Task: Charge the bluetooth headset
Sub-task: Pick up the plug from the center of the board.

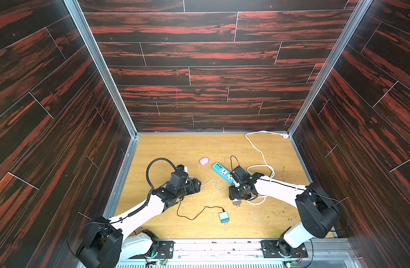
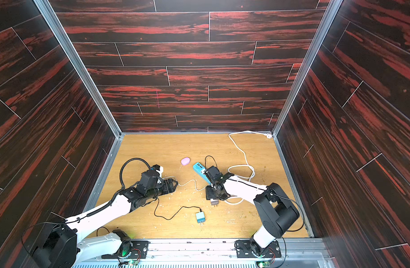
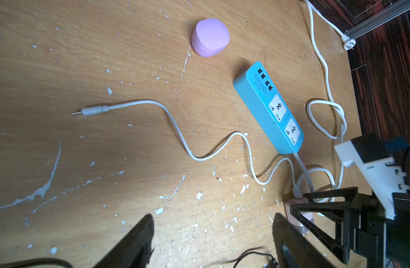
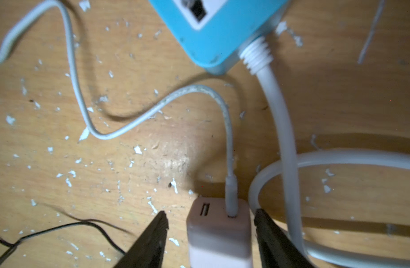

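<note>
left end effector (image 3: pixel 213 218): wide open, empty | right end effector (image 4: pixel 211 214): open, 2 jaws either side of pinkish adapter (image 4: pixel 219 234), not pinching | headset case (image 3: pixel 209 37): on bench (image 3: pixel 60 69) near USB end of power strip (image 3: pixel 269 106) | handling: I'd guess light, rounded, slippery, so I'd squeeze its flatter sides

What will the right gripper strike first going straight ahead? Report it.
The pale pink square plastic wall charger, lying between the right gripper's open jaws; the thin white cable plugged into it comes next. Depth is hard to judge.
</note>
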